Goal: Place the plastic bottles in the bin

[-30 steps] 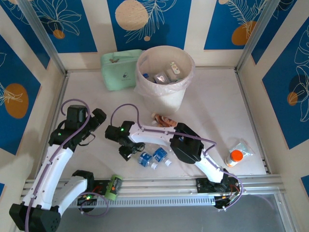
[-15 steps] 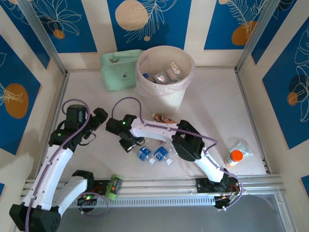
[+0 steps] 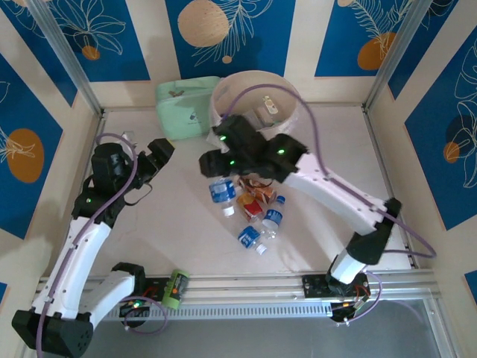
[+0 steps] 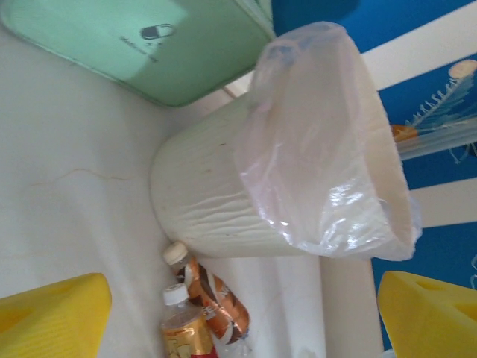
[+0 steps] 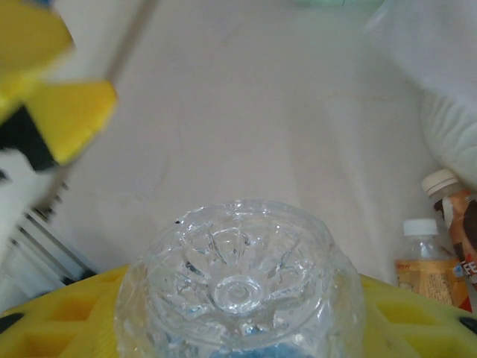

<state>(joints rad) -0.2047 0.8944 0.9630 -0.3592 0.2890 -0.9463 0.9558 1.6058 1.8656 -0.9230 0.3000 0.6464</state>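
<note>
Right pincer (image 3: 216,170): I have it closed on a clear blue-labelled bottle (image 3: 221,192), which hangs cap-down at the centre of the top view. In my wrist view its ribbed base faces the camera.
Left pincer (image 3: 155,162): jaws wide apart and empty, left of centre, facing the bin.
Bin (image 3: 246,74): upper centre, beside the green pouch (image 3: 182,108) and partly behind my right arm.
Loose bottles (image 3: 253,203): clustered on the worktop (image 3: 149,216) just below my held one.
Risk, slip: I judge the smooth round body could slide out during the lift and fall among the loose ones.
Risk, rim: if I carry too low, the cap could strike the rim or catch the bag liner (image 4: 320,149) and tip the bin.
Risk, cable: my purple cable (image 3: 261,87) arcs over the bin mouth and could snag the liner.
</note>
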